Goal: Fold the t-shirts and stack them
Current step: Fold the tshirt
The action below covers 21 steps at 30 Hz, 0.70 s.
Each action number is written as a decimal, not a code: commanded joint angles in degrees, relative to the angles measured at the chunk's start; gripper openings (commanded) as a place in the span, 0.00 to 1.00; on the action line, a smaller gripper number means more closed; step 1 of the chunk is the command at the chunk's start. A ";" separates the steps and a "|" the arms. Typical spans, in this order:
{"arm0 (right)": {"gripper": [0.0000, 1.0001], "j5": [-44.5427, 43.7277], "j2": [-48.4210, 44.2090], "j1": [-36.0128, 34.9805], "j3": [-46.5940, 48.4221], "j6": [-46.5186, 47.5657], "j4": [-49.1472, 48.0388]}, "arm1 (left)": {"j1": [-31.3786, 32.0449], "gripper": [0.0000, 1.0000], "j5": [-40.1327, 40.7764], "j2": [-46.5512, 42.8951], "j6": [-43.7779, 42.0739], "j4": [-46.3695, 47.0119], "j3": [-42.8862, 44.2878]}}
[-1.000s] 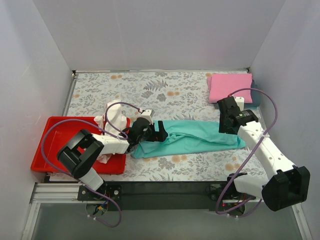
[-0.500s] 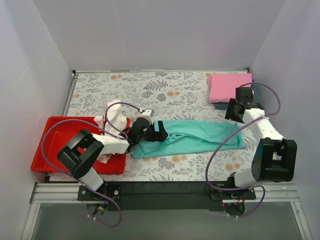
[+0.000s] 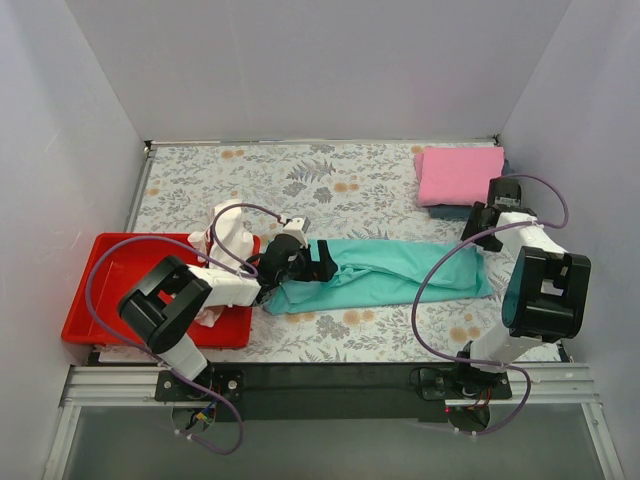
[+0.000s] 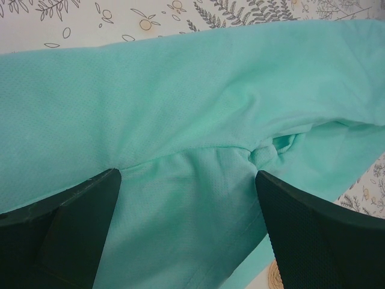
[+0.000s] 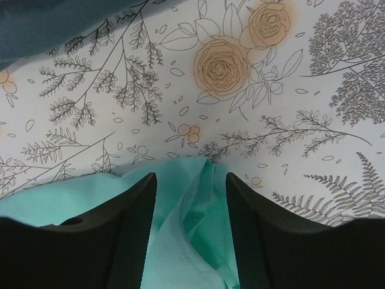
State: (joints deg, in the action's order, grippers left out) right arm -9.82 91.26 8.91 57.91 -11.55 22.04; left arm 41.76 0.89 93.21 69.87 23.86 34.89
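Note:
The teal t-shirt (image 3: 400, 270) lies as a long folded band across the table's middle. My left gripper (image 3: 318, 262) hovers open over its left end, and teal cloth (image 4: 180, 102) fills the wide gap between the jaws (image 4: 187, 180). My right gripper (image 3: 478, 228) is at the shirt's far right corner, open, its fingers on either side of a raised teal fold (image 5: 180, 253) without pinching it (image 5: 191, 177). A folded pink t-shirt (image 3: 460, 175) rests on a dark blue-grey one (image 3: 445, 211) at the back right. A crumpled white t-shirt (image 3: 230, 235) sits at the tray's far corner.
A red plastic tray (image 3: 110, 300) stands at the front left, beside the left arm. White walls close in the flowered tablecloth on three sides. The right arm is folded close to the right wall. The dark blue-grey cloth (image 5: 48, 24) edges into the right wrist view.
My right arm has swung from above the teal shirt's right part out to its far right corner, and its jaws have narrowed. The left arm and the shirts have not moved.

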 commanded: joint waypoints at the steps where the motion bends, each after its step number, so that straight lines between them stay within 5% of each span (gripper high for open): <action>1: 0.44 2.88 0.67 0.06 -0.60 1.09 -2.18 | 0.17 0.88 0.43 3.38 -0.08 -9.97 -1.58; 7: 0.33 3.85 0.84 0.23 -1.83 1.53 -1.57 | 0.17 0.89 1.05 3.21 -0.26 -10.32 -1.50; 11: 0.01 2.80 0.58 0.94 -1.57 1.79 -0.95 | 0.08 0.89 1.40 3.56 -0.26 -10.93 -1.50; 21: 0.01 -7.84 -1.36 3.31 -0.35 1.53 -0.60 | -3.26 0.89 5.36 2.95 2.03 -13.66 -2.11</action>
State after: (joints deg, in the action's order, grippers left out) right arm -12.60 90.89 11.25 56.34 -10.28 21.98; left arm 40.16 1.93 93.65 71.46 23.53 35.42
